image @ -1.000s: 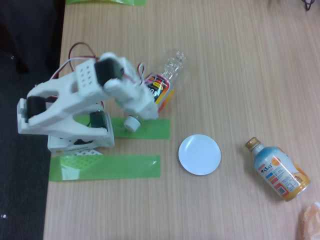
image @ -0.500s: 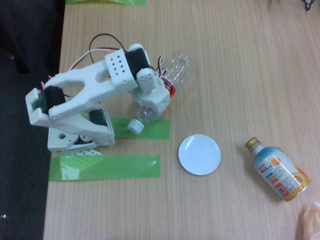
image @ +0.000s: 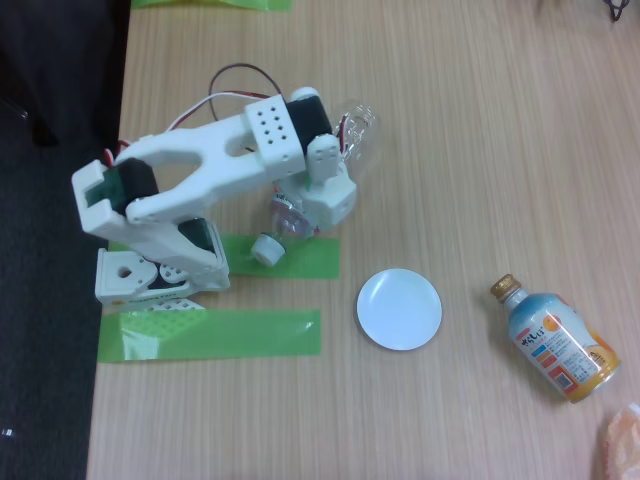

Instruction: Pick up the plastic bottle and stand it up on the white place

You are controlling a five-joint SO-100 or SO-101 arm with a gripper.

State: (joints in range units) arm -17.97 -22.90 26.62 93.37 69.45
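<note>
Writing on the labels is too small to read in the fixed view. The plastic bottle lies on the wooden counter, long axis from 7 o'clock to 1 o'clock: white cap low at 7 o'clock on a green tape strip, clear base at 1 o'clock. The white arm covers its middle and label. The fingers are over the middle part; whether they are closed on it I cannot tell. The white place lies at 5 o'clock from the bottle, apart. A blue-and-orange bottle with gold cap lies far at 4 o'clock.
</note>
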